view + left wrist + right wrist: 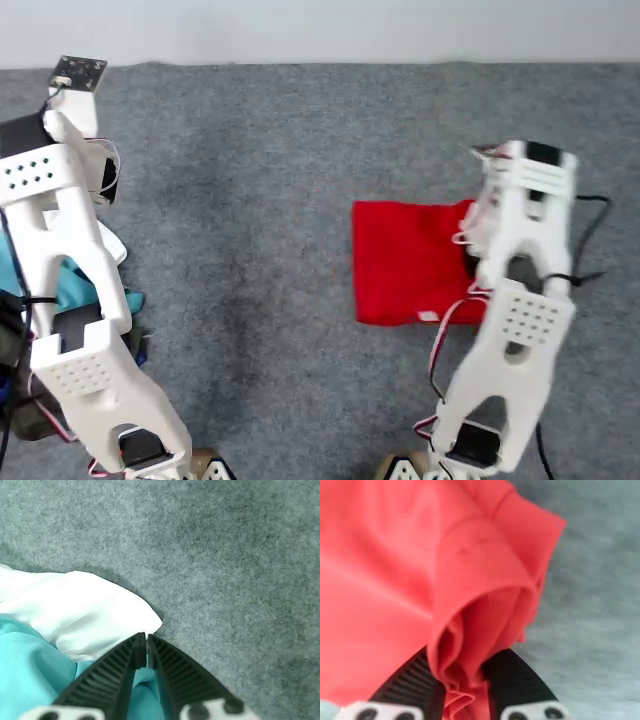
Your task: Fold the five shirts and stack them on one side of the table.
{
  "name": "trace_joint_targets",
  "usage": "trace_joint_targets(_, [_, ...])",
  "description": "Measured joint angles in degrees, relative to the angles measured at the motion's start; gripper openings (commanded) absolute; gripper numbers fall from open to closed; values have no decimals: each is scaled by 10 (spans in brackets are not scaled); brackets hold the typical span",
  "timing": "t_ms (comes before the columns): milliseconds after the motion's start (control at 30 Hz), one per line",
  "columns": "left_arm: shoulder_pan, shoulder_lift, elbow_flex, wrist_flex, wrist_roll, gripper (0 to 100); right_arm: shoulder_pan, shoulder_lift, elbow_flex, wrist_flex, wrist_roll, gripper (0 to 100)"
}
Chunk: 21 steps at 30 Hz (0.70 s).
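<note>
The light is bright, soft and even, falling from above. On the grey table cover [300, 120] a faint, broad shadow lies just right of the left arm [80, 330]. A narrow dark shadow edges the white shirt [75, 605]. The red shirt [395, 555] is brightly lit, darker inside its gathered fold.

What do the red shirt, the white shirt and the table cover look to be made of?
Red shirt: soft matte knit, probably cotton; it bunches in limp folds in the right pincer and shows stitched seams.
White shirt: similar thin matte cloth, with a smooth rounded fold.
Table cover: grey felt or short-pile carpet, judging by its speckled, fuzzy texture.
</note>
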Motion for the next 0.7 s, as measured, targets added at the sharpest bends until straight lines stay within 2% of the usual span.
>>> trace_joint_targets(200, [0, 0, 0, 0, 0, 14, 98, -33, 0, 0, 189, 10])
trace_joint_targets(367, [0, 0, 0, 0, 0, 14, 148, -43, 0, 0, 320, 10])
trace_joint_targets(567, [0, 0, 0, 0, 0, 14, 198, -43, 1, -51, 398, 10])
trace_joint_targets(700, [0, 0, 0, 0, 0, 14, 206, -43, 1, -94, 443, 10])
